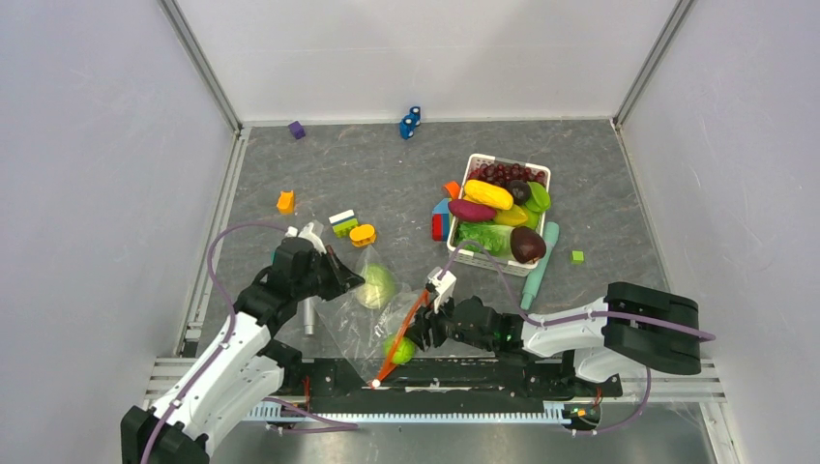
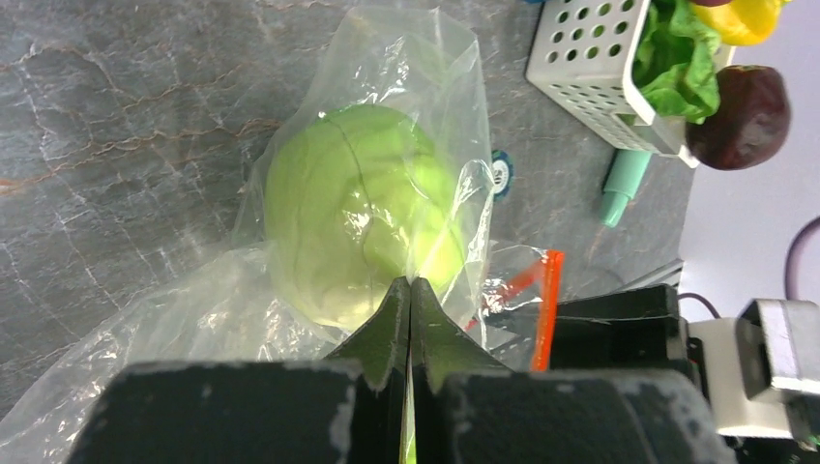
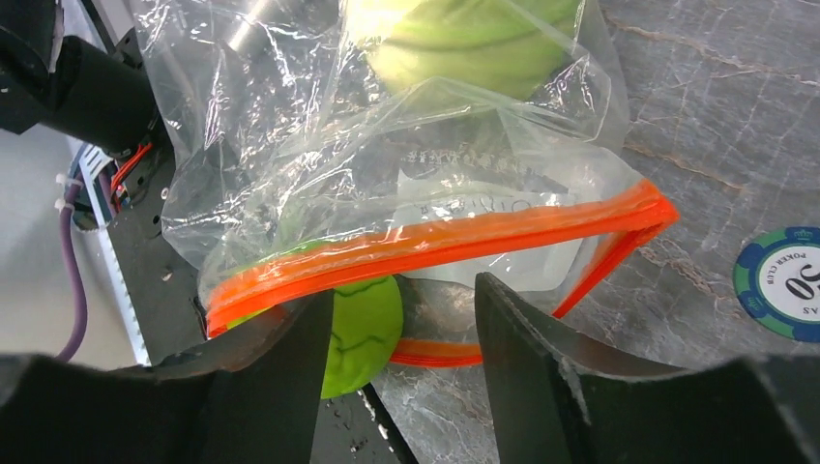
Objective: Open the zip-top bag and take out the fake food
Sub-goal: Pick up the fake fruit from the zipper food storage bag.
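Note:
The clear zip-top bag lies at the near edge of the table, its red-orange zipper strip apart at the mouth. The pale green cabbage sits inside it. My left gripper is shut on a fold of the bag's plastic, right in front of the cabbage. My right gripper is open at the bag's mouth. The round green fruit lies between its jaws against the left finger, under the upper zipper strip. The fruit also shows in the top view.
A white slatted basket at right holds corn, eggplant, sweet potato, lettuce and grapes. A teal pen lies beside it. Coloured blocks are scattered at the back. A green poker chip lies beside the bag. A silver cylinder lies left of the bag.

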### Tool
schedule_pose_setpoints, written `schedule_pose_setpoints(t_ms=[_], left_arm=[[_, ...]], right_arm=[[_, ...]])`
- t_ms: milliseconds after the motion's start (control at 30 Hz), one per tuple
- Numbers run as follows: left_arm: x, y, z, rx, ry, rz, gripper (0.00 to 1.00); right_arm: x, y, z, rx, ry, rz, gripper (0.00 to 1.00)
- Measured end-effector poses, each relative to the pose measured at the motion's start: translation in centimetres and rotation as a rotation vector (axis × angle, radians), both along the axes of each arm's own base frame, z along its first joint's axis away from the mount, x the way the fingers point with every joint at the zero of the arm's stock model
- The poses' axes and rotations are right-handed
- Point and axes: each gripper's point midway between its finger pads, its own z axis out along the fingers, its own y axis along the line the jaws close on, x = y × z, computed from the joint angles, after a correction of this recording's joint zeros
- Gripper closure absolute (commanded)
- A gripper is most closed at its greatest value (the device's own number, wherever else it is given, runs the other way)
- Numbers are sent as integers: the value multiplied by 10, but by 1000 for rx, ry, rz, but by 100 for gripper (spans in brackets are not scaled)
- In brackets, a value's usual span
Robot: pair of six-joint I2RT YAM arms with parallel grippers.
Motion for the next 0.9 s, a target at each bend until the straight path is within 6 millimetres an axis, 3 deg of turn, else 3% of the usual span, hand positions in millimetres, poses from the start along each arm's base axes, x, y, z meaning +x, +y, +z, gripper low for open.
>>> schedule_pose_setpoints(t_ms=[100, 467, 900], left_arm=[[-2, 1, -10, 8, 18, 0, 98], [3, -1, -11, -3, -9, 2, 98], [5, -2, -12, -8, -24, 1, 98]], right_arm=[[-5, 1, 0, 0, 6, 26, 30], [-18, 4, 7, 4, 6, 68, 27], [-46, 31, 20, -54, -89, 202, 20]])
